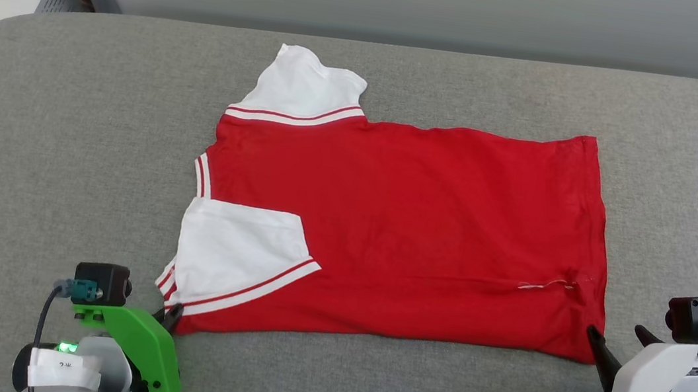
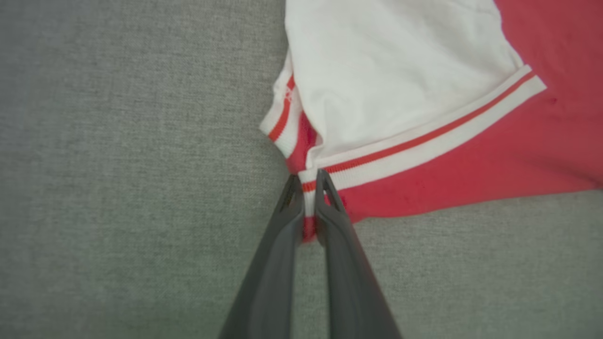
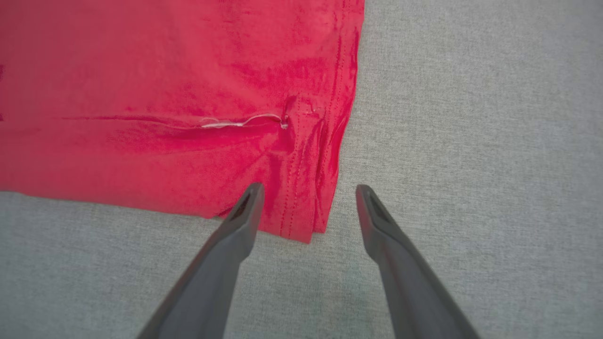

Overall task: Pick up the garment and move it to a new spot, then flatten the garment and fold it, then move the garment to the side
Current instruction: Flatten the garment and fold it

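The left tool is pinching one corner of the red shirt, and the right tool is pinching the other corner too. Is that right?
Not quite. The left tool is pinching its corner of the red shirt, but the right tool is open, fingers spread at the other corner without pinching it. The right wrist view shows this.

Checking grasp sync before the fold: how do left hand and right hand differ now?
Left hand is shut, pinching the garment at its sleeve trim; right hand is open, holding nothing. Left hand sits at the sleeve end; right hand straddles the hem corner. Both reach the garment's near edge.
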### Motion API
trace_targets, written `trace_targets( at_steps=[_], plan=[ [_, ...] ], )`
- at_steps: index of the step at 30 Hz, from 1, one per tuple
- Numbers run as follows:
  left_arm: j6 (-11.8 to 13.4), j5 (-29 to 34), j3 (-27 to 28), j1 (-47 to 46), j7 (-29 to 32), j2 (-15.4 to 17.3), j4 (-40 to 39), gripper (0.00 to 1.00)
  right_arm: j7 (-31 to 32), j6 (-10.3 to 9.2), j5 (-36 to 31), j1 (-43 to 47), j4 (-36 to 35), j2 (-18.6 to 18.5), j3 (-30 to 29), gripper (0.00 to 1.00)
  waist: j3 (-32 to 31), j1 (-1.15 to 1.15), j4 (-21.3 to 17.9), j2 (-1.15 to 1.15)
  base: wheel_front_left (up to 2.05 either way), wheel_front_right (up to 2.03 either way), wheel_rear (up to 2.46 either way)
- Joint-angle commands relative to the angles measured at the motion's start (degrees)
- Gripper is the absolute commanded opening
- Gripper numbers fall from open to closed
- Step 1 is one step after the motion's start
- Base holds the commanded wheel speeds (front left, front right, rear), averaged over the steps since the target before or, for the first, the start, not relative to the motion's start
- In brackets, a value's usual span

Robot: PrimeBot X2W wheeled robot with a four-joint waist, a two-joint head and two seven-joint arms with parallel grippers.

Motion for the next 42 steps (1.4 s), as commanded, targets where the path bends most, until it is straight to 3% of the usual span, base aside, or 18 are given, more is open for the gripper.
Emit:
trace_targets(
  at_steps=[1, 13, 21, 25, 26, 28, 29, 42],
  plan=[
    [0.08, 0.06, 0.55, 0.19, -0.83, 0.37, -0.91, 0.0, 0.42, -0.05, -0.82, 0.14, 0.49, 0.05, -0.43, 1.0, -1.15, 0.0, 1.11, 0.0, 0.0, 0.0, 0.0],
    [1.97, 1.78, 1.2, -0.05, -1.66, 2.65, -12.88, 0.0, 2.8, -0.05, -4.71, -2.0, 6.7, 3.93, -3.42, 1.0, -0.29, 0.0, 3.54, 0.0, 0.0, 0.0, 0.0],
    [2.49, 2.29, 1.11, -0.11, -1.5, 3.37, -15.41, 0.0, 3.41, -0.05, -8.4, -4.11, 11.99, 5.87, -6.0, 1.0, 1.94, 0.0, 4.44, 0.0, 0.0, 0.0, 0.0],
    [1.58, 2.12, 0.35, -0.17, -0.62, 3.57, -15.18, 0.0, 4.46, -0.05, -8.55, -4.03, 14.09, 6.22, -5.18, 1.0, 2.85, 0.0, 4.55, 0.0, 0.0, 0.0, 0.0],
    [1.51, 1.98, 0.27, -0.15, -0.43, 3.56, -14.93, 0.0, 4.69, -0.05, -8.22, -4.05, 14.43, 6.41, -5.05, 0.76, 3.02, 0.0, 4.55, 0.0, 0.0, 0.0, 0.0],
    [1.34, 1.94, 0.05, -0.18, -0.08, 3.69, -14.21, 0.0, 4.79, -0.05, -7.88, -4.25, 14.88, 6.58, -4.81, 0.04, 3.37, 0.0, 4.47, 0.0, 0.0, 0.0, 0.0],
    [1.22, 1.87, -0.02, -0.2, 0.05, 3.74, -13.78, 0.0, 4.66, -0.05, -7.85, -4.39, 15.04, 6.56, -4.75, 0.0, 3.52, 0.0, 4.41, 0.0, 0.0, 0.0, 0.0],
    [-0.38, 0.59, -0.72, 1.23, 0.45, 3.94, -9.33, 0.0, 4.02, -0.05, -5.39, -4.01, 15.1, 3.56, -5.19, 0.0, -0.96, 0.0, 3.15, 0.0, 0.0, 0.0, 0.0]
  ],
)
